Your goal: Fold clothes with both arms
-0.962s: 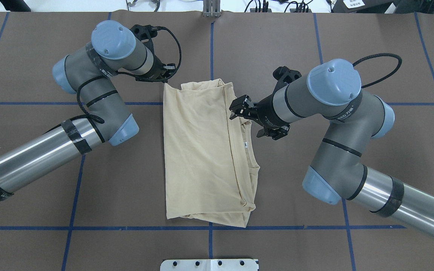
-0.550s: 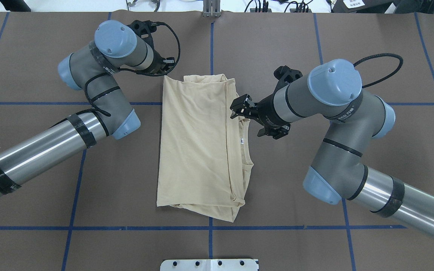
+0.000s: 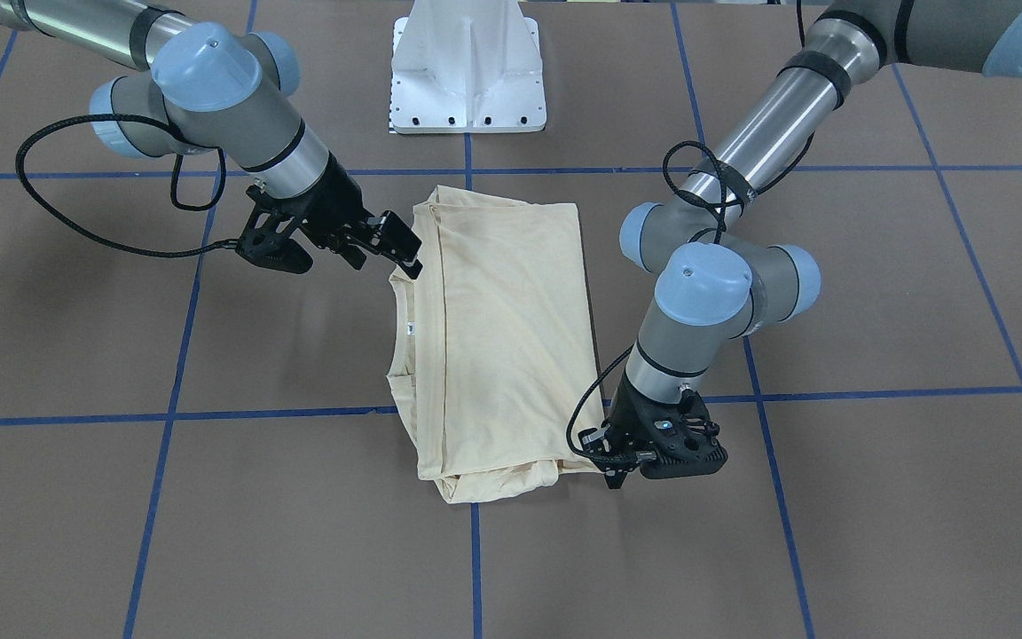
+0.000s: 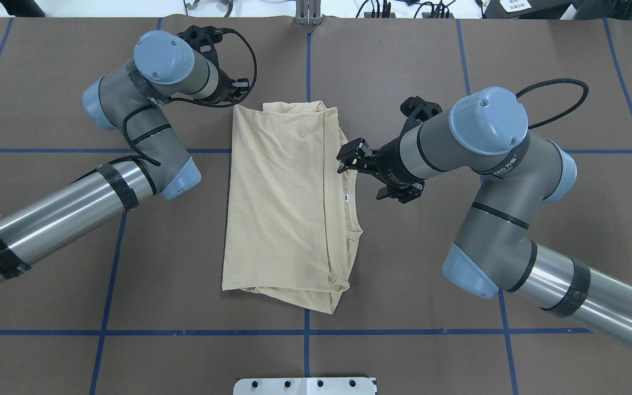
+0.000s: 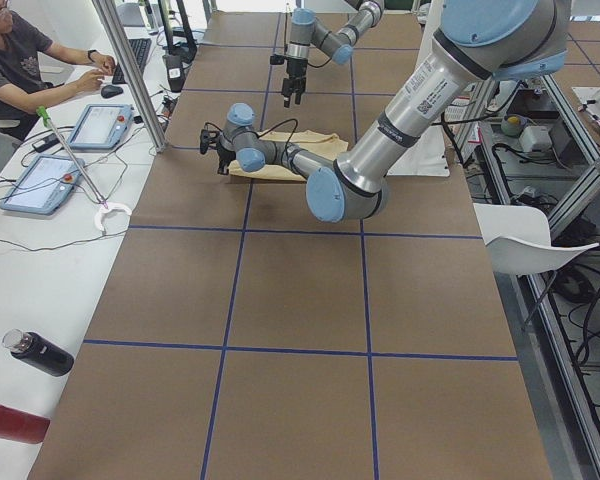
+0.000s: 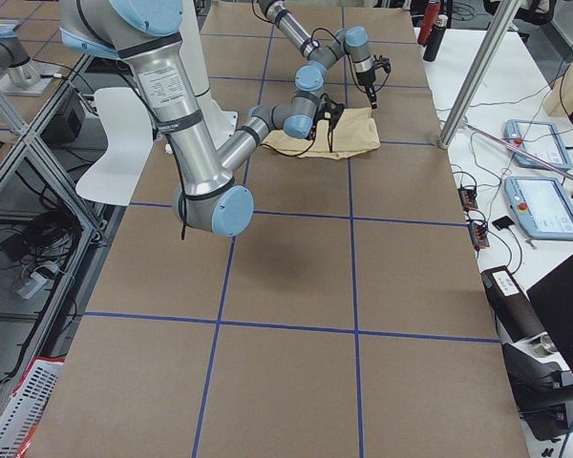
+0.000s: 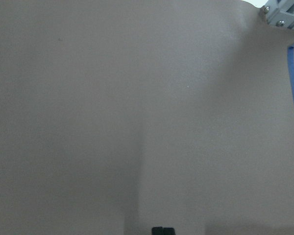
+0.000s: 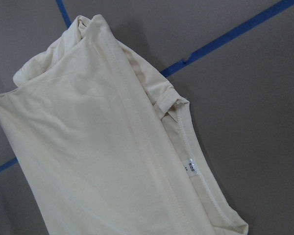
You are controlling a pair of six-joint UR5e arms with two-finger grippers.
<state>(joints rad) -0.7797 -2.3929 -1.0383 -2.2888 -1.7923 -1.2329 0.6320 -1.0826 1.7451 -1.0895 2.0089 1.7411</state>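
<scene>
One folded T-shirt [image 4: 283, 203] lies on the brown, blue-taped table [image 4: 404, 66].

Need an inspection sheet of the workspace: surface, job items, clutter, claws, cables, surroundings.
Surface: brown table cover with a blue tape grid, lying flat.
Job's things: cream T-shirt folded lengthwise, neck label showing at one edge.
Clutter: nothing seen on the cover.
Grippers: left claw at the shirt's far corner, jaws shut; right claw at the label-side edge, looks open.
Cables: right wrist cable loops away from the shirt; left wrist cable hangs near its corner.
Surroundings: white pedestal base; person at a side bench; bottle.
</scene>
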